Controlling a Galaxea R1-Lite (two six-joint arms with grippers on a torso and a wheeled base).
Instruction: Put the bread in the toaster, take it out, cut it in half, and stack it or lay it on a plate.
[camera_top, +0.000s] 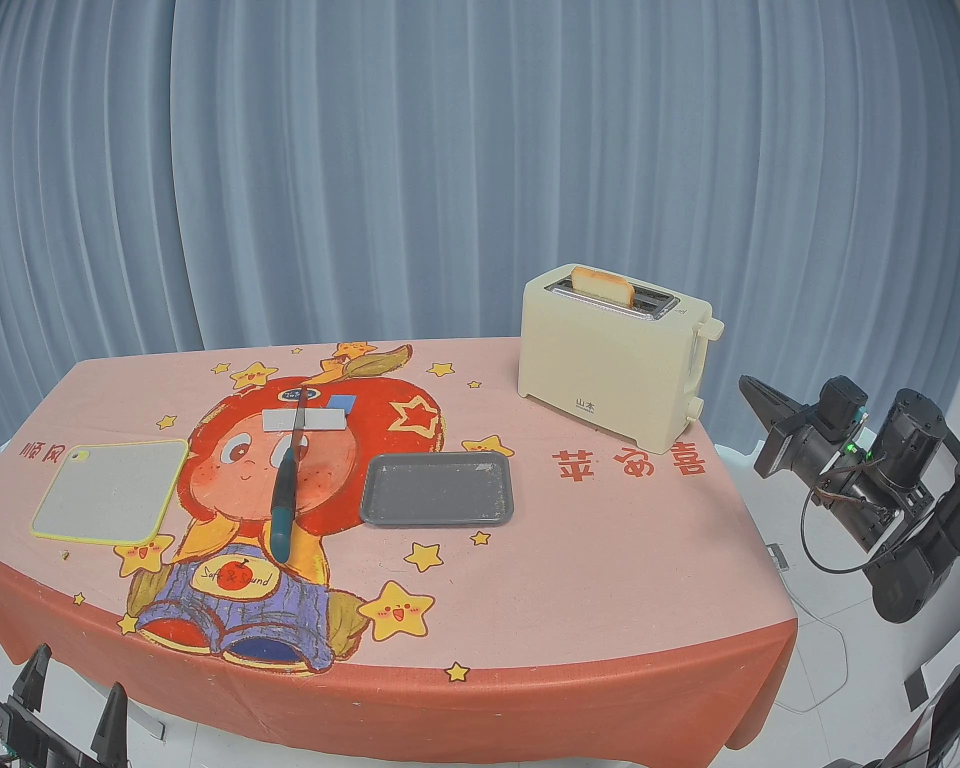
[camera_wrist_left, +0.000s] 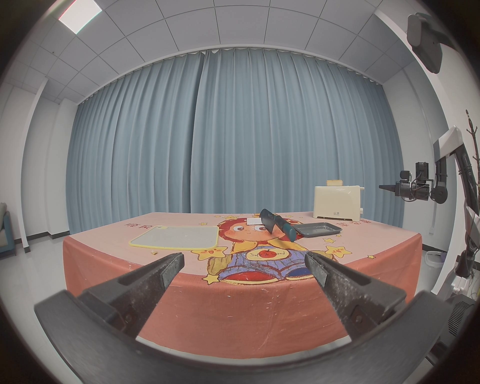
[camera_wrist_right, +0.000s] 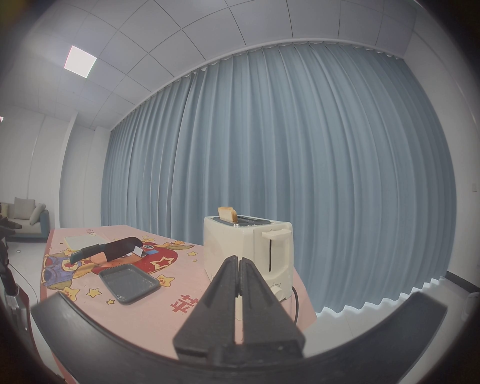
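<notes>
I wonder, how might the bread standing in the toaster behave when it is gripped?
The bread looks thin and browned, so probably light and crushable. Only its top clears the toaster slot, so it may snag if pulled aslant.

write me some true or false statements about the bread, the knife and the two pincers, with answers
1. The bread stands in a slot of the toaster. True.
2. The knife lies on the cutting board. False: it lies on the tablecloth, between the board and the grey tray.
3. The left pincer is open. True.
4. The right pincer grips the bread. False: it is shut on nothing, away from the toaster.
</notes>
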